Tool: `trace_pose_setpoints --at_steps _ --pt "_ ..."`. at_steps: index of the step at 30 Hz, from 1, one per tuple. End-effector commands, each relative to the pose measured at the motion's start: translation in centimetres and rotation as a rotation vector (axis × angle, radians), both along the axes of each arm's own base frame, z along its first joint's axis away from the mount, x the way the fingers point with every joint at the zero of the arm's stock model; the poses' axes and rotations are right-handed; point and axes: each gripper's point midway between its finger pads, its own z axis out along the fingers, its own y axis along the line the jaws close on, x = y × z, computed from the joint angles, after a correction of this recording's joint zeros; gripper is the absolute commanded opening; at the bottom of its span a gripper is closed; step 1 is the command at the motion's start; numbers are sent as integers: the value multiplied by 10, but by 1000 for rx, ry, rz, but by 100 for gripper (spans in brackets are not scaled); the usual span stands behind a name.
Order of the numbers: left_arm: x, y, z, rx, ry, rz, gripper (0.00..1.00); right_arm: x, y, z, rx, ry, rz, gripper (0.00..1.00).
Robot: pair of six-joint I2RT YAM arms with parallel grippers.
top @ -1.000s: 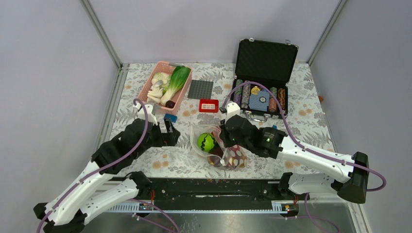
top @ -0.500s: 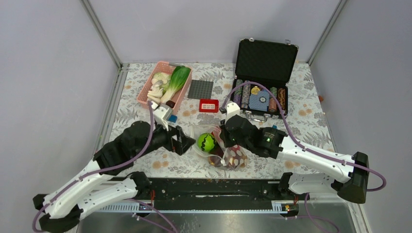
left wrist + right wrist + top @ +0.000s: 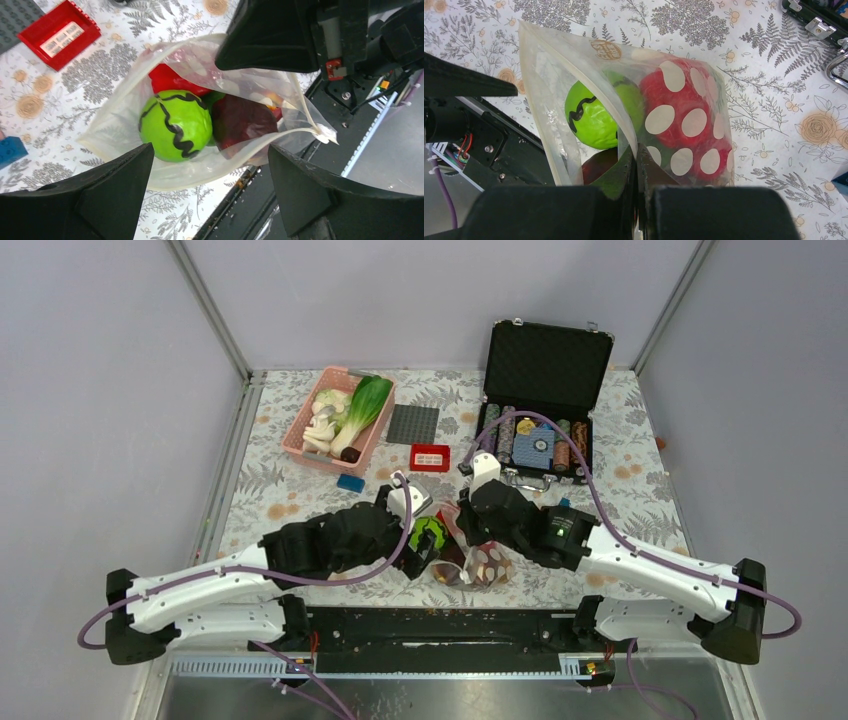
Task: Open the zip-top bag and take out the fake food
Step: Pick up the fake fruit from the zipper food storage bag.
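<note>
I'm looking down on a surface point(image 3: 620, 500) covered in a grey fern-and-flower print cloth, boxed in by plain lilac-grey walls and metal corner posts.

At the far left a pink slotted basket point(image 3: 300, 435) holds white mushroom pieces point(image 3: 325, 415) and a bok choy point(image 3: 362, 410). Just in front of it lies a small blue block point(image 3: 350, 483). To the right are a flat grey studded plate point(image 3: 413, 424) and a red block point(image 3: 430, 457).

My left gripper point(image 3: 209, 150) is wide open, one finger either side of the mouth of the zip-top bag point(image 3: 115, 135), gripping nothing.

The bag lies near the front edge at centre, its mouth gaping. The fake food point(image 3: 215, 115) is inside: a green striped melon point(image 3: 175, 125), a red piece point(image 3: 170, 80) and a dark maroon piece point(image 3: 242, 120).

My right gripper point(image 3: 636, 160) is closed, pinching the bag's film at the rim. Its body crowds the bag's right side.

At the far right stands the open poker-chip case point(image 3: 548, 355), lid upright, well apart from the bag.

A black rail point(image 3: 430, 625) runs along the near edge.
</note>
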Motion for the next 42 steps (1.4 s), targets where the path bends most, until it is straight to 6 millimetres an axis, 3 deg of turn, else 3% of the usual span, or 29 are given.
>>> trace_pose_setpoints --at_steps 1,24,29,42 --pt "18 -9 17 -49 -100 44 85 -3 -3 7 36 -6 -12 0" --pt "29 -21 -44 22 -36 122 87 -5 4 23 116 -16 -1 0" --pt "33 -22 -52 40 -38 139 92 -5 6 22 116 -10 5 0" --pt "45 -7 -81 103 -23 229 94 -7 7 23 132 -14 18 0"
